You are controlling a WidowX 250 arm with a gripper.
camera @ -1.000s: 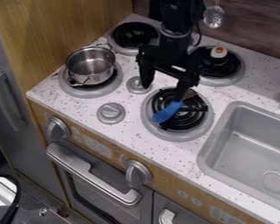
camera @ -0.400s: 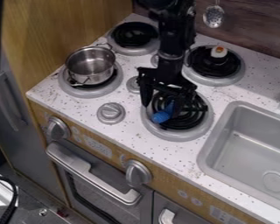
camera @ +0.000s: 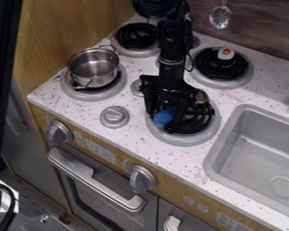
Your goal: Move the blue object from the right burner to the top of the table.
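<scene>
My gripper (camera: 165,112) hangs low over the left side of the right front burner (camera: 214,124). It is open, one finger left of the blue object (camera: 164,116) and the other to its right. The blue object lies at the burner's left part, over the black coils, with its rounded blue end showing between the fingers. The gripper covers the middle of it. A tan-grey part shows at the upper right of the gripper; I cannot tell whether it belongs to the blue object.
A steel pot (camera: 94,67) stands on the left front burner. On the right back burner is a small white and orange item (camera: 226,53). A grey sink (camera: 261,153) is at the right. Knobs (camera: 114,116) rise from the speckled countertop (camera: 135,140).
The gripper has come down and somewhat left onto the burner, its fingers closer together than a second ago. It now covers more of the blue object, whose visible end shows slightly higher.
</scene>
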